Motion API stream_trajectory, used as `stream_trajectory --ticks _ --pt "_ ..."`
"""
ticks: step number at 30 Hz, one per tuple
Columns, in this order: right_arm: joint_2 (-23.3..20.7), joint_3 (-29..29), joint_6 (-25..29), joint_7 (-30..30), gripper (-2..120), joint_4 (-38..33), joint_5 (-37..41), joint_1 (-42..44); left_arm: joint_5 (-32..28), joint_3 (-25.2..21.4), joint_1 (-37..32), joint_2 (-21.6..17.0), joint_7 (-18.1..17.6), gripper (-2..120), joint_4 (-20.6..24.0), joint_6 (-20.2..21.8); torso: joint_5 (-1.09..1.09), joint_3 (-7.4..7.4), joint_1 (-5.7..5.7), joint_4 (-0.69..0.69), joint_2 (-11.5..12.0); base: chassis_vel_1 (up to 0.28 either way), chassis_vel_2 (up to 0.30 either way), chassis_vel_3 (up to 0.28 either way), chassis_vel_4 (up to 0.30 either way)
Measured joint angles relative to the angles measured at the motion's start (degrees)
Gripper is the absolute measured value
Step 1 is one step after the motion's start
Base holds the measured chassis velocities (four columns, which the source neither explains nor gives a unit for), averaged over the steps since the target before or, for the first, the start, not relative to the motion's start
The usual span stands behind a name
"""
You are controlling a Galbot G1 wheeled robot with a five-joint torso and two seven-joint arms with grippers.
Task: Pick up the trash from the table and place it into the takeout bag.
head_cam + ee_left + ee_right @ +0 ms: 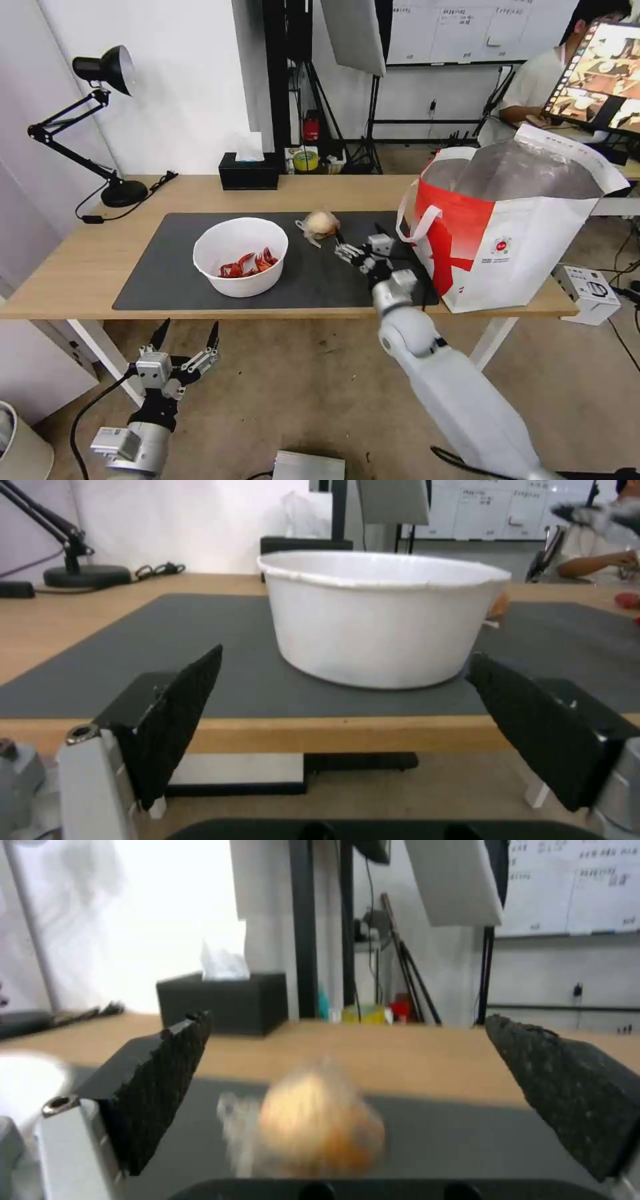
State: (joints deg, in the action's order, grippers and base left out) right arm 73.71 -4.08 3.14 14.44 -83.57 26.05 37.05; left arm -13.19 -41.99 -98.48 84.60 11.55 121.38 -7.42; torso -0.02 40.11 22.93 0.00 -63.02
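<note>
On the table, a white bowl with red crayfish shells sits on the dark mat. The beige ball with clear film lies just behind and to the right of it. My right gripper is open over the mat, just right of the ball. In the right wrist view the ball lies low between the spread fingers of the right gripper, apart from both. The takeout bag stands open at the table's right end. My left gripper is open just in front of the table's front edge, facing the bowl.
A black tissue box stands at the table's back edge, and a black desk lamp at the back left. A small white box sits on the floor to the right of the bag. Tripods and stands crowd the room behind.
</note>
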Motion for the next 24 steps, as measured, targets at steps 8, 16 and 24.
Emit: stream_trajectory --ticks 8,16,24 --pt "3.6 -3.1 -4.4 1.7 100 10.6 0.6 -10.2 0.0 0.0 1.3 -0.2 0.0 100 -2.0 0.2 0.01 0.0 0.0 0.0 0.0 0.0 0.0 0.0 0.0" --pt "7.5 -4.2 -10.1 2.8 100 19.1 1.6 -15.9 0.2 0.5 2.1 -0.8 0.0 100 -2.2 0.9 0.02 0.0 0.0 0.0 0.0 0.0 0.0 0.0 0.0" --pt "12.5 -4.4 -12.2 1.8 100 27.1 5.0 -20.9 0.3 0.3 2.1 -1.2 0.0 100 -2.1 1.1 0.01 -0.01 0.0 0.0 0.0 0.0 0.0 0.0 0.0"
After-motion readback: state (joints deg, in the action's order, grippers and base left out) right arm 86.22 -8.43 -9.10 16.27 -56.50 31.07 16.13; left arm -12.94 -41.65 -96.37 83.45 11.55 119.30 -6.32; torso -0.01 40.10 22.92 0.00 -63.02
